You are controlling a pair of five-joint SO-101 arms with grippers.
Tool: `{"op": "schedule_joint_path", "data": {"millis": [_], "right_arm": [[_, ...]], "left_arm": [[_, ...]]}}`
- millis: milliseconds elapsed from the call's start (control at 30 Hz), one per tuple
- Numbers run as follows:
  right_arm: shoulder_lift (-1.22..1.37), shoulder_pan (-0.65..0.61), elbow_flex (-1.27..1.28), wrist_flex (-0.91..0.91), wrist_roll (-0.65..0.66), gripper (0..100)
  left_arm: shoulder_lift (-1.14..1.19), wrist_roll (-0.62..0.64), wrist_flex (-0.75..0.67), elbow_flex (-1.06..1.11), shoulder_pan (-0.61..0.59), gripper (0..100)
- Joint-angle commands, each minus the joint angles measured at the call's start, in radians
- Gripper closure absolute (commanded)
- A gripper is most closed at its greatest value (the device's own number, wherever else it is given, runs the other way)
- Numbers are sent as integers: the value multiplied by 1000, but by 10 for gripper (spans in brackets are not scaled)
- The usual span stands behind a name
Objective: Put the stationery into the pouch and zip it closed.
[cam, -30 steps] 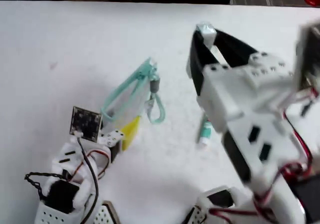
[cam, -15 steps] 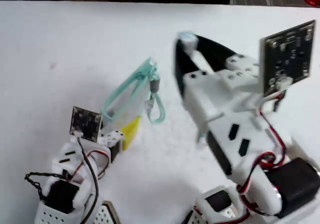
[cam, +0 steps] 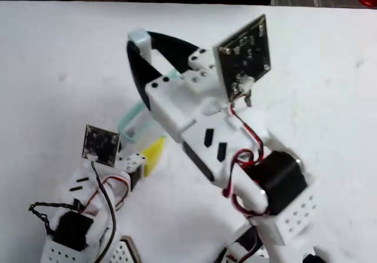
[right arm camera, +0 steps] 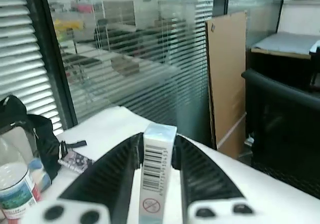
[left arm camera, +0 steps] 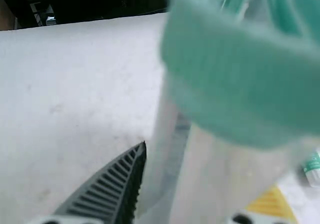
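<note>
Right gripper (right arm camera: 158,140) is clamping the barcoded stick (right arm camera: 154,184), left gripper (cam: 146,148) is pinching the pouch (cam: 128,125). Suggest centring over the mouth and tipping end-down before releasing.

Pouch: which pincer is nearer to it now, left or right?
Left. The left pincer has the pouch between its jaws; the right pincer, holding a white stick, hangs over the pouch's far end.

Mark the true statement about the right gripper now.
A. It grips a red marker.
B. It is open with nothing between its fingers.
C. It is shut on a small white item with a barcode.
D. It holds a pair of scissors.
C: in the right wrist view the right gripper has its two dark fingers clamped on the white barcoded item.
</note>
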Motion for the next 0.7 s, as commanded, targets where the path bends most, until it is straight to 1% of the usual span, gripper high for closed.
{"op": "schedule_joint_path", "data": {"millis": [0, 133, 300, 433, 533, 667], "right_arm": [[-19, -8, 18, -79, 9, 981], [-19, -10, 95, -84, 8, 981], [-35, -10, 221, -151, 8, 981], [-170, -10, 316, -153, 6, 981], [-292, -10, 453, -162, 8, 982], [-410, -10, 647, -271, 8, 982]], "left_arm": [[8, 11, -14, -8, -5, 731], [8, 11, -15, -8, -5, 730], [8, 12, -15, -11, -5, 730], [8, 15, -15, -12, -5, 729], [8, 15, -15, -12, -5, 729], [8, 15, -15, -12, -5, 729]]}}
